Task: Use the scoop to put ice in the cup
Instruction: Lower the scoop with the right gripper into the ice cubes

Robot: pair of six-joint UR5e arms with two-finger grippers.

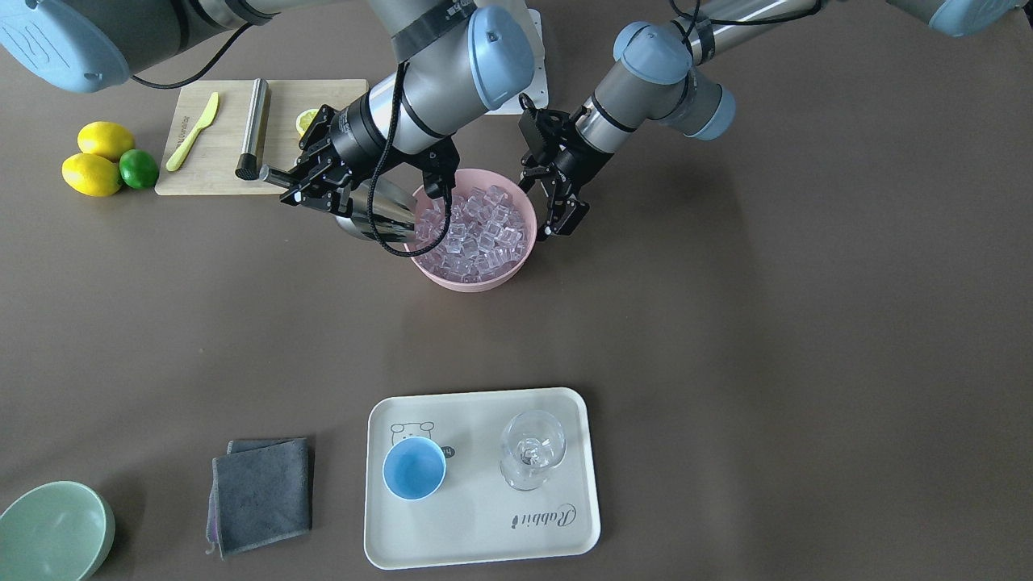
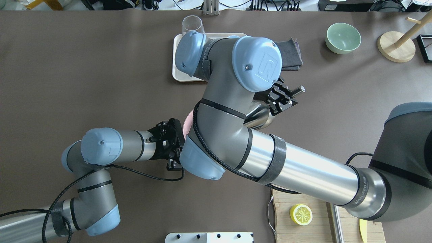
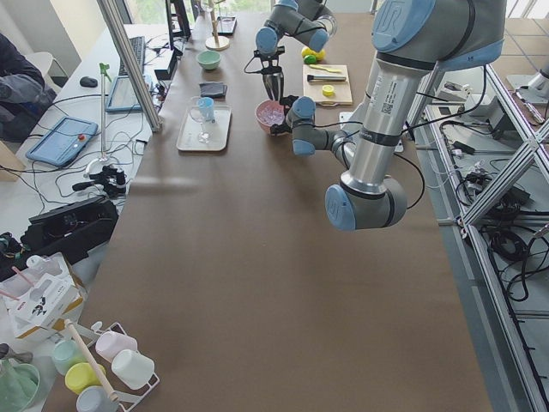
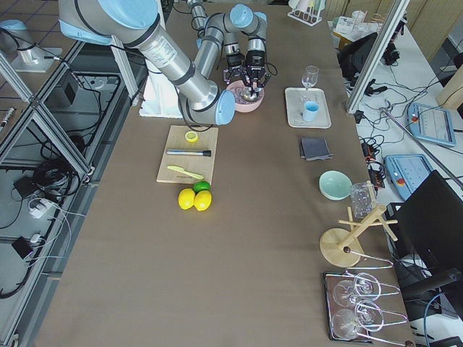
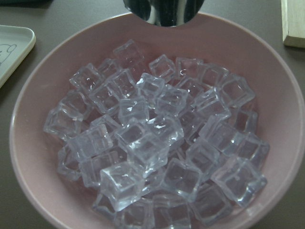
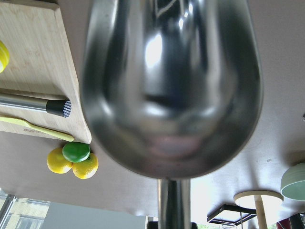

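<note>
Brown table (image 1: 726,323): scoop (image 1: 379,214) mouth toward pink bowl (image 1: 476,278), right fingers (image 1: 297,196) clamping handle; left fingers (image 1: 569,216) unclear.

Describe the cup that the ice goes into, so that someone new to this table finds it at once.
On the side away from the robot's base lies a cream tray with a cartoon drawing. Two vessels stand on it: the cup by the drawing, and a clear stemmed glass beside it. The cup is the opaque light-blue one, round, handleless and empty.
</note>
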